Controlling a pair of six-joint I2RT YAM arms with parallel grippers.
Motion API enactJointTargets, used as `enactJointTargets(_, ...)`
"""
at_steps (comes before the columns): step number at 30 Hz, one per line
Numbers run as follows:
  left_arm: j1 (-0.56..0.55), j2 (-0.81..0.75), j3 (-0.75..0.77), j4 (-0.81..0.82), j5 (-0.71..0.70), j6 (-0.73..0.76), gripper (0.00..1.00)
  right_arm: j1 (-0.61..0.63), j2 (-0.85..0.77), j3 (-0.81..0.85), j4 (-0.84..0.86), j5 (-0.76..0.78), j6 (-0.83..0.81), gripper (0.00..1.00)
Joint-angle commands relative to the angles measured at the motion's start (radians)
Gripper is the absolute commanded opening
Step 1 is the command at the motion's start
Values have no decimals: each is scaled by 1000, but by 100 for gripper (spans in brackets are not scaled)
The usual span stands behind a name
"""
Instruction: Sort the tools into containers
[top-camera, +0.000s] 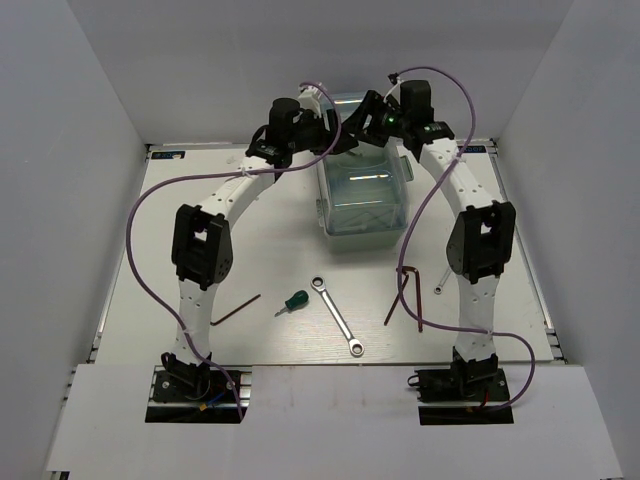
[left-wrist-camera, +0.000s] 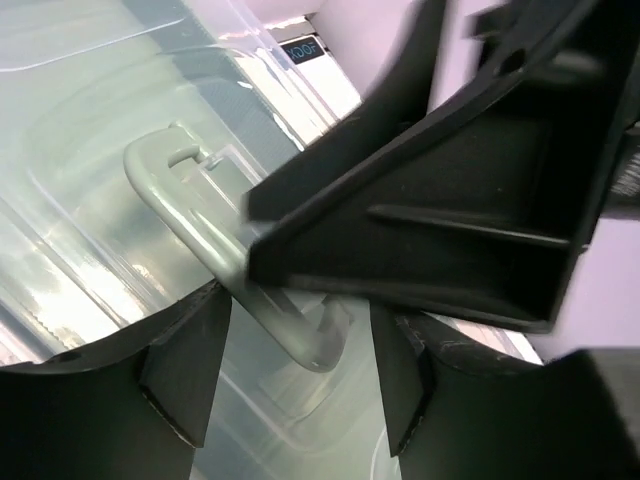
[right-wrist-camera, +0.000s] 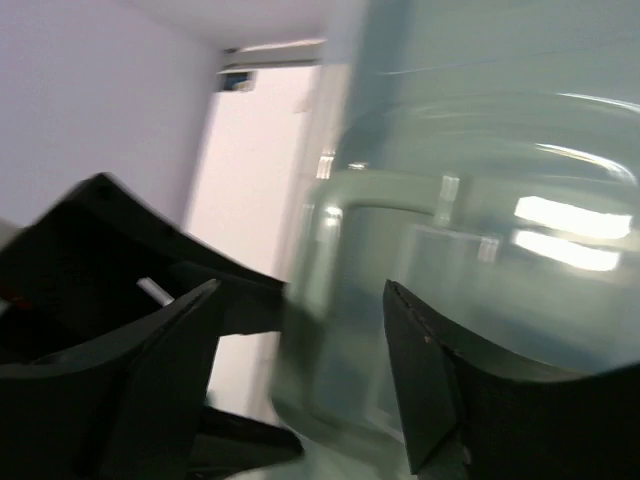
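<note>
The pale mint-green toolbox (top-camera: 362, 195) with its translucent lid stands at the back middle, lid down. Both grippers hover over its far end. My left gripper (top-camera: 335, 135) is open; in its wrist view (left-wrist-camera: 300, 390) the lid's handle (left-wrist-camera: 200, 240) runs just ahead of the fingers, untouched. My right gripper (top-camera: 368, 120) is open beside it, over the lid (right-wrist-camera: 480, 200); its own view (right-wrist-camera: 300, 370) is blurred. On the table lie a green-handled screwdriver (top-camera: 293, 301), a long silver wrench (top-camera: 337, 316), a short silver wrench (top-camera: 438, 288), one reddish-brown hex key (top-camera: 235, 309) and two more (top-camera: 416, 300).
The tools lie in a loose row between the two arm bases and the toolbox. White walls close in the table on the left, right and back. The right gripper's black body (left-wrist-camera: 450, 200) fills the upper right of the left wrist view, very close to the left gripper.
</note>
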Motion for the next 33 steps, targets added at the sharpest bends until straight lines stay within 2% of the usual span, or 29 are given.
enactJointTargets(1, -15, 39, 15, -109, -46, 3, 68, -13, -118, 55, -154, 229, -233, 69)
enactJointTargets(3, -16, 39, 26, -124, -61, -8, 63, -15, -198, 29, -230, 379, -385, 63)
enactJointTargets(4, -16, 50, 37, -138, -73, -17, 61, -12, -241, 9, -224, 530, -427, 58)
enactJointTargets(5, -16, 50, 37, -158, -93, -17, 60, -12, -263, -83, -211, 677, -496, 56)
enactJointTargets(6, -16, 50, 37, -158, -93, -17, 58, -28, -301, -123, -140, 752, -562, 56)
enactJointTargets(8, -16, 50, 37, -169, -116, -29, 55, -54, -336, -238, -106, 789, -599, 56)
enactJointTargets(10, -16, 59, 37, -169, -116, -40, 48, -140, -353, -324, -101, 713, -593, 56)
enactJointTargets(11, -16, 59, 46, -169, -116, -54, 44, -162, -358, -383, -95, 594, -572, 56)
enactJointTargets(12, -16, 68, 61, -169, -116, -67, 35, -211, -357, -433, -78, 544, -550, 56)
enactJointTargets(13, -16, 79, 71, -169, -116, -68, 31, -257, -353, -468, -76, 504, -538, 56)
enactJointTargets(14, -16, 79, 80, -169, -116, -80, 26, -284, -335, -479, -67, 291, -522, 60)
enactJointTargets(15, -16, 88, 92, -169, -116, -89, 21, -330, -306, -494, -61, 225, -507, 60)
enactJointTargets(16, -16, 88, 92, -169, -116, -89, 11, -381, -286, -495, -61, 156, -501, 60)
enactJointTargets(18, -16, 97, 112, -160, -107, -98, 0, -406, -225, -490, -36, -95, -504, 60)
enactJointTargets(19, -16, 97, 126, -159, -97, -107, 0, -427, -187, -467, -30, -192, -501, 60)
enactJointTargets(21, -16, 97, 126, -149, -96, -117, 0, -433, -130, -438, -35, -281, -507, 60)
enactJointTargets(24, -16, 88, 126, -127, -86, -127, 0, -433, -82, -424, -10, -375, -518, 67)
enactJointTargets(29, -16, 77, 126, -116, -86, -137, 0, -432, -36, -426, 176, -446, -336, 70)
enactJointTargets(33, -16, 68, 126, -126, -86, -137, 0, -434, -5, -403, 240, -470, -243, 70)
